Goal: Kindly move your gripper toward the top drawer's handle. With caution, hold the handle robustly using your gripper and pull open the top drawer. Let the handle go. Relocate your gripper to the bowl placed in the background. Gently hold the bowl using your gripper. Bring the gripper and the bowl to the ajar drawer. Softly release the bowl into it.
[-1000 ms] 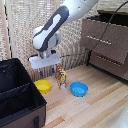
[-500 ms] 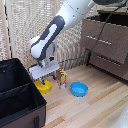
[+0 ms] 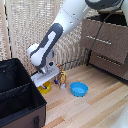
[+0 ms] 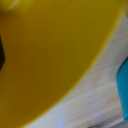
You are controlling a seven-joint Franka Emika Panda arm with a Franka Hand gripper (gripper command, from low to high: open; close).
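Claw [image 3: 46,83] hangs low over the yellow bowl [image 3: 45,89] on the floor beside the black box [image 3: 20,97]; its jaws are open. We judge it positioned for grasping.

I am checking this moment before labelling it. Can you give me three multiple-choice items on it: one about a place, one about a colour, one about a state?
1. Where is the tool?
A. at the top drawer's handle
B. low over the yellow bowl
C. over the blue bowl

2. What colour fills most of the wrist view?
A. yellow
B. blue
C. brown

3. How does the top drawer stand?
A. pulled far out
B. missing
C. not visibly pulled out

Key: 1 B, the yellow bowl peeks out under the tool, with the blue bowl apart; 2 A, yellow surface fills it; 3 A, its front juts out well past the lower one.
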